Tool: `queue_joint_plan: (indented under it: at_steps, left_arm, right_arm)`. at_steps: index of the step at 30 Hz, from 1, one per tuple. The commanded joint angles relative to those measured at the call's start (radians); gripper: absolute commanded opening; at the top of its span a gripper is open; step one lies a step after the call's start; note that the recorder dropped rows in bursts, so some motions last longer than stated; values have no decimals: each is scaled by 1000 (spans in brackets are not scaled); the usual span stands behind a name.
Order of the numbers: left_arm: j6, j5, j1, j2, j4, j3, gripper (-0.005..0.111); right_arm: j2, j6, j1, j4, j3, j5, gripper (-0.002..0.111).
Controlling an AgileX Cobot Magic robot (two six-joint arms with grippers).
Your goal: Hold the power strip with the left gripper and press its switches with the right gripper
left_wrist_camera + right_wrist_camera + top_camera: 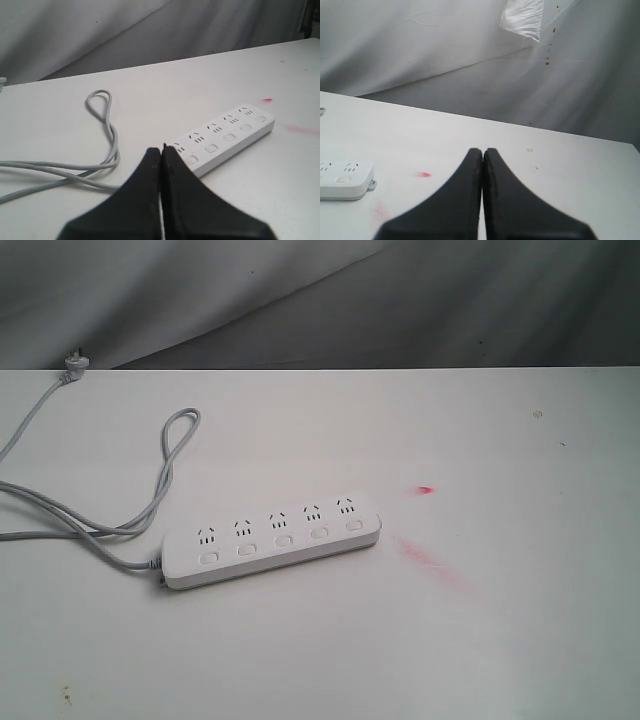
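While its two black fingers press flat against each other with nothing between them, the left gripper hangs above the table, aimed toward the cord end of the power strip and not touching it. At far left the plug lies by the table's back edge. The grey-white cord curves loosely across the left side, one long loop reaching back, and joins the strip's left end. The strip lies flat near the middle, slanting away toward the right, its five switches in a row along the near side. Just right of it sit a small red spot and a red smear, with free tabletop beyond them and in front. The right gripper is likewise closed tight on nothing, held over the table to the right of the strip's far end. Grey cloth hangs behind the back edge.
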Motion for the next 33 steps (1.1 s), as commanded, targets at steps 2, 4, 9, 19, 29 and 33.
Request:
queue_joint_plan:
  at_steps: [2,4,9,19,29,33]
  left_arm:
    - [-14,48,-9,-83,7,41,0]
    - [-14,81,-9,-120,7,42,0]
    - [-14,150,-9,-160,7,42,0]
    - [-14,150,-9,-160,7,42,0]
    - [-9,150,-9,-160,7,42,0]
    - [-9,150,-9,-160,7,42,0]
  right_arm:
    - [0,4,-7,-3,3,-1,0]
    - [0,4,-7,-3,3,-1,0]
    - [0,4,-7,-3,3,-1,0]
    - [0,4,-7,-3,3,-1,0]
    - [0,4,-7,-1,3,-1,0]
    - [0,4,-7,-1,3,-1,0]
